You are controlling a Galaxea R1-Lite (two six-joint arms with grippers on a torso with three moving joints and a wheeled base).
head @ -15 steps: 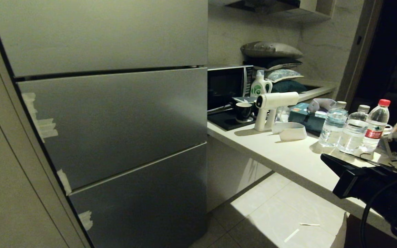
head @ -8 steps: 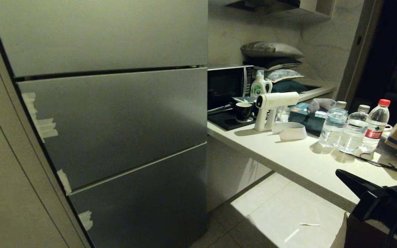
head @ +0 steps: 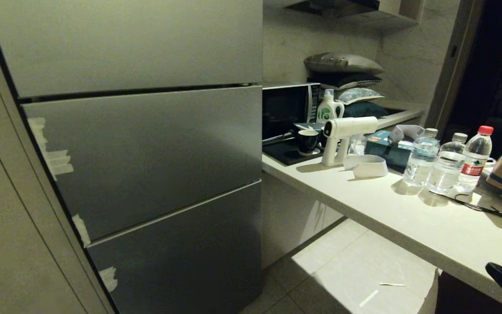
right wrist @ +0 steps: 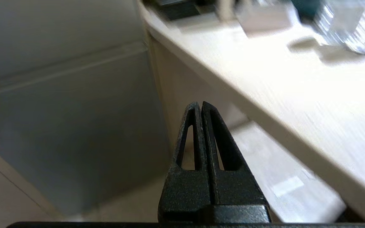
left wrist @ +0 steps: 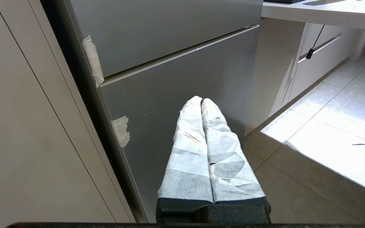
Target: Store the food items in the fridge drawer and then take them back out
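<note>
Fridge drawer (head: 146,157) fully shut, flush between top door (head: 124,43) and lowest panel (head: 177,248). No potato or green item visible anywhere, not on the table (head: 408,209) either. Looks like end of cycle or pre-start; can't tell which. Next, if starting: hook drawer edge, pull out. Right pincer (right wrist: 200,106) low beside table edge, pressed closed, empty. Left pincer (left wrist: 201,101) parked low facing lowest panel, closed, empty.
</note>
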